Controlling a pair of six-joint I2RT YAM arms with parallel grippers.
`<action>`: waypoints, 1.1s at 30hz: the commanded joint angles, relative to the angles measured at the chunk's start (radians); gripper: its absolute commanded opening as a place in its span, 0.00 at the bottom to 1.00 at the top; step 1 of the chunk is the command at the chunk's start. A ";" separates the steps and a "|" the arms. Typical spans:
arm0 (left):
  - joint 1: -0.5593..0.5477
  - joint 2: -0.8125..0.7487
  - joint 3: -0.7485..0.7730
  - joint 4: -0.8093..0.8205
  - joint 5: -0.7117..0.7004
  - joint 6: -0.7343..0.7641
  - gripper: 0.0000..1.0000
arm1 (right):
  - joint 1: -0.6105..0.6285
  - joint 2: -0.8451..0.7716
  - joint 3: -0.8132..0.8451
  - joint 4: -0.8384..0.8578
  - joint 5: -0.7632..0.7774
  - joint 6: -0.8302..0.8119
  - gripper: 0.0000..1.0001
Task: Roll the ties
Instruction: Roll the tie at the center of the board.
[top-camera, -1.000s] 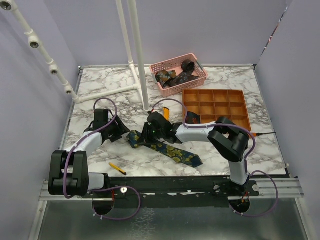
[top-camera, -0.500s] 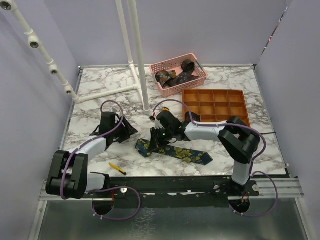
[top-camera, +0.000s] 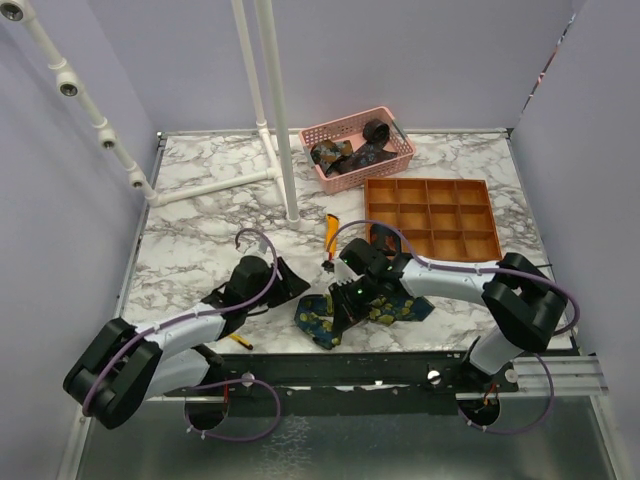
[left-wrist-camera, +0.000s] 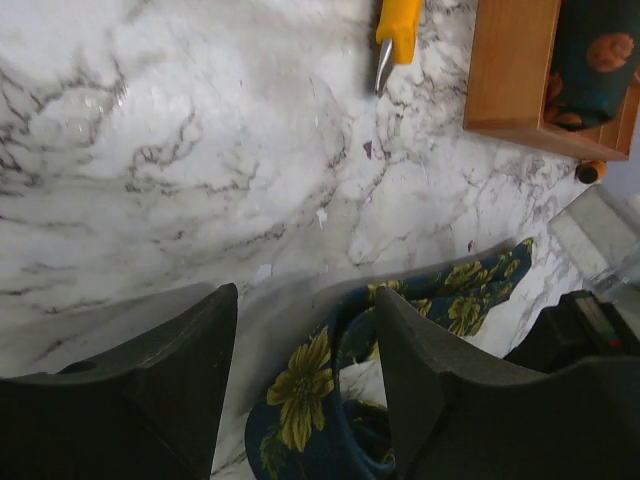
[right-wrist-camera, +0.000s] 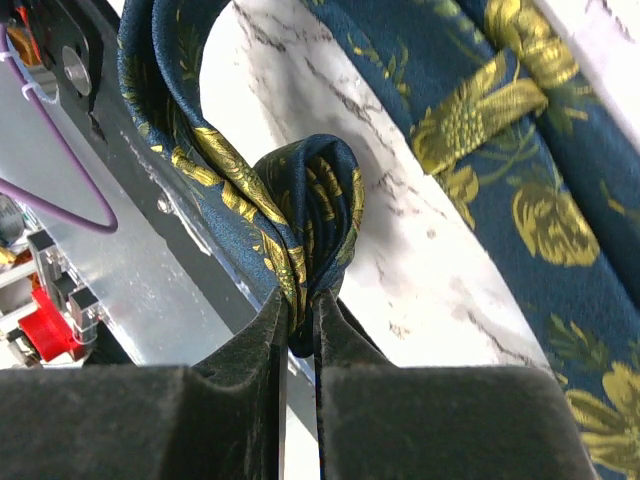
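Overall, marbled tabletop (top-camera: 200, 215) between lilac walls (top-camera: 420, 60).

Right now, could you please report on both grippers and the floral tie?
Right gripper shut on floral tie, pinching a fold. Left gripper open, empty, at tie's edge. Utility knife lies apart, not blocking.

Pale lavender walls (top-camera: 420, 60) enclose a white-and-grey marble tabletop (top-camera: 190, 230), with a white pipe frame (top-camera: 282, 130) standing on it.

The arms (top-camera: 190, 325) are white-shelled with black joints, purple cables (top-camera: 235, 437) and matte black fingers (left-wrist-camera: 170, 385).
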 joint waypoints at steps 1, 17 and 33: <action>-0.077 -0.074 -0.102 0.078 -0.106 -0.100 0.58 | 0.005 -0.056 -0.024 -0.050 0.047 0.013 0.10; -0.078 -0.376 -0.095 -0.246 -0.410 -0.081 0.62 | -0.001 0.081 0.200 0.087 0.107 -0.004 0.10; -0.073 -0.303 -0.094 -0.264 -0.447 -0.089 0.63 | -0.048 0.305 0.384 0.042 0.113 -0.210 0.10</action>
